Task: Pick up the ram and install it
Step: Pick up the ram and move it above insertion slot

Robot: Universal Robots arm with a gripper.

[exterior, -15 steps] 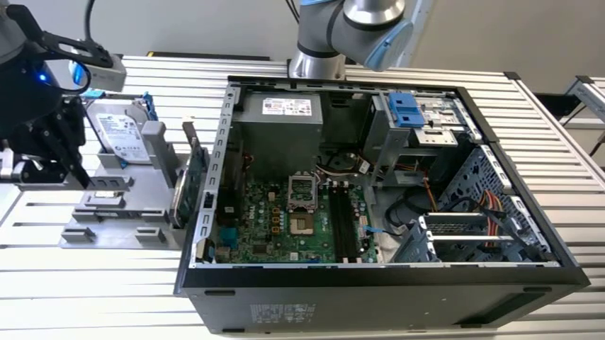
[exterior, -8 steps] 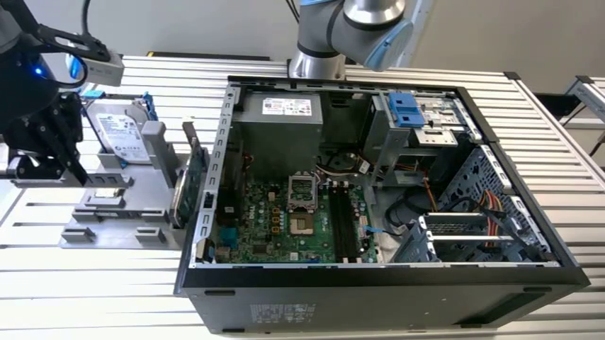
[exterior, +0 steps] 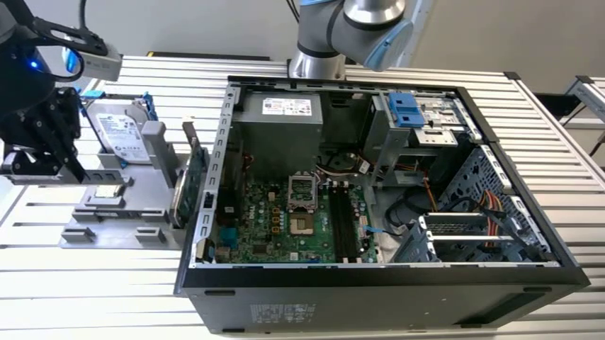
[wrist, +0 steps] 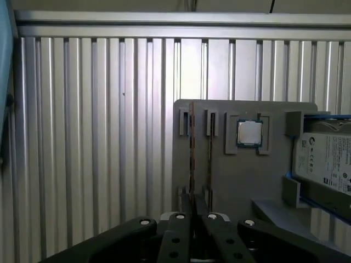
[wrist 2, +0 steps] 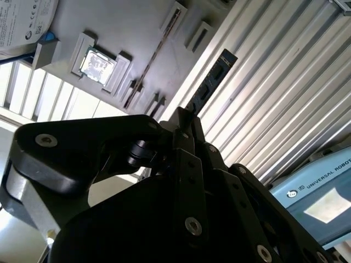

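Ribbed metal table point(exterior: 95, 283). Open PC case point(exterior: 378, 304) w/ motherboard sits just beside grey parts tray point(exterior: 104, 234), on the exterior view's right of it. Black gripper point(exterior: 57, 152) hangs at the tray's other side, above the table. Silver hard drive point(exterior: 123, 134) lies on the tray, at its far end. Green card point(exterior: 194, 177) stands on edge in the tray next to the case. In the second wrist view, claw point(wrist 2: 186, 118) is clamped on the ram point(wrist 2: 211, 82), a dark stick lifted clear of the tray, poking out over table ribs. CPU chip point(wrist: 249, 133) sits in a tray pocket.
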